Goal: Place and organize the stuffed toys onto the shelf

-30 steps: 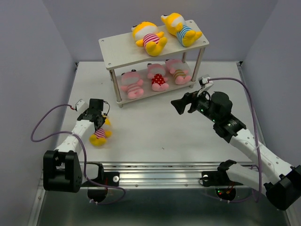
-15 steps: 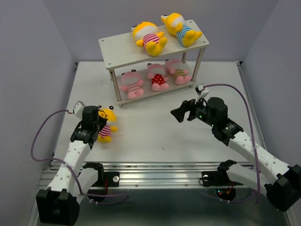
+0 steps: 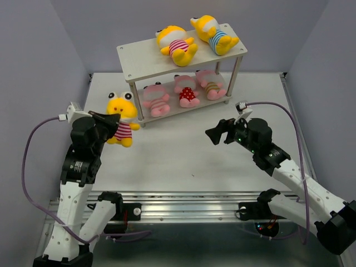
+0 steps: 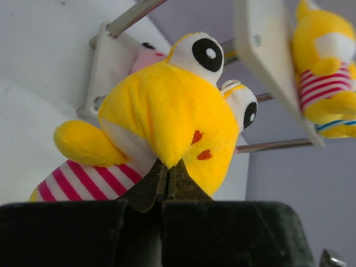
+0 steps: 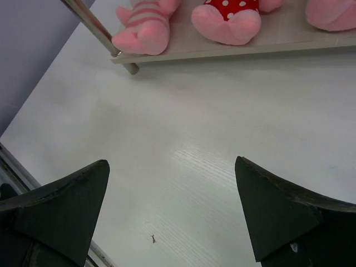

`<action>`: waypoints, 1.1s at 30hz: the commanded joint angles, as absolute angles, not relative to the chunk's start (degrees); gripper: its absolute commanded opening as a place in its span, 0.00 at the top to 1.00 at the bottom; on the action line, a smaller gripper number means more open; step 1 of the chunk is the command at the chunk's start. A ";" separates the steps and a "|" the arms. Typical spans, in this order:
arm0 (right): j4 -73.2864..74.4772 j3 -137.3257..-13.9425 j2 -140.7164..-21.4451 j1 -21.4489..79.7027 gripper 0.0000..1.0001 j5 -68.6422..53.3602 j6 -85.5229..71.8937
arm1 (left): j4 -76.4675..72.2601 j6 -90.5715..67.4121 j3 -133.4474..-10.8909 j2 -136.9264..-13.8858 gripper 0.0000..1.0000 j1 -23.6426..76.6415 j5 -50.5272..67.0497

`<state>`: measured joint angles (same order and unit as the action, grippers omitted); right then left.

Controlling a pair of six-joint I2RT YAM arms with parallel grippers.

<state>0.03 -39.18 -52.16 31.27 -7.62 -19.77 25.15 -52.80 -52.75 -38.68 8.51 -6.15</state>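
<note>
Yellow toy (image 3: pixel 120 114), w/ big white eyes, black pupils, red cheek marks and a pink-and-white striped outfit, is held at the left of the worktop (image 3: pixel 183 156), just left of the shelf (image 3: pixel 139 55) and level w/ its front-left leg (image 3: pixel 135 100). The left tool (image 4: pixel 167 169) has its fingers pressed together on a fold of plush under the face. Leg and the near edge of the upper board stand btwn toy and tiers. Upper board: two yellow toys at centre and right, one in pink stripes (image 3: pixel 177 44), one in blue stripes (image 3: pixel 215 34). Lower board: three pink toys side by side, feet toward the arms, in pink stripes (image 3: pixel 156 100), red polka dots (image 3: pixel 187 93) and brownish stripes (image 3: pixel 211 87). Right tool (image 3: pixel 214 133) hangs over the worktop in front of the shelf's right half, fingers spread apart w/ nothing btwn them, aimed at the lower board.
</note>
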 commanded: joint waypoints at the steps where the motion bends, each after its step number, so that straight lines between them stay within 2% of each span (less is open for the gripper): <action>1: -0.35 -39.20 -50.36 31.73 0.00 -0.28 -22.32 | 20.05 -53.35 -62.74 -40.86 1.00 9.93 -4.22; 9: 1.74 -39.73 -50.01 31.73 0.00 7.20 -25.31 | 13.47 -57.30 -77.25 -50.69 1.00 13.88 -8.26; 15: 2.37 -39.99 -49.40 31.73 0.00 9.84 -26.54 | 10.55 -59.67 -85.49 -59.65 1.00 22.40 -21.52; 23: 3.34 -40.34 -48.25 31.73 0.00 10.55 -27.95 | 10.29 -72.32 -94.37 -68.63 1.00 25.84 -37.33; 33: 5.09 -40.60 -47.46 31.73 0.00 13.97 -28.92 | 23.79 -84.97 -111.16 -83.65 1.00 27.42 -41.57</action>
<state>4.58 -39.11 -48.23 31.27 11.00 -28.21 18.98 -78.13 -103.20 -80.38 26.70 -37.23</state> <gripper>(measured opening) 0.998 0.037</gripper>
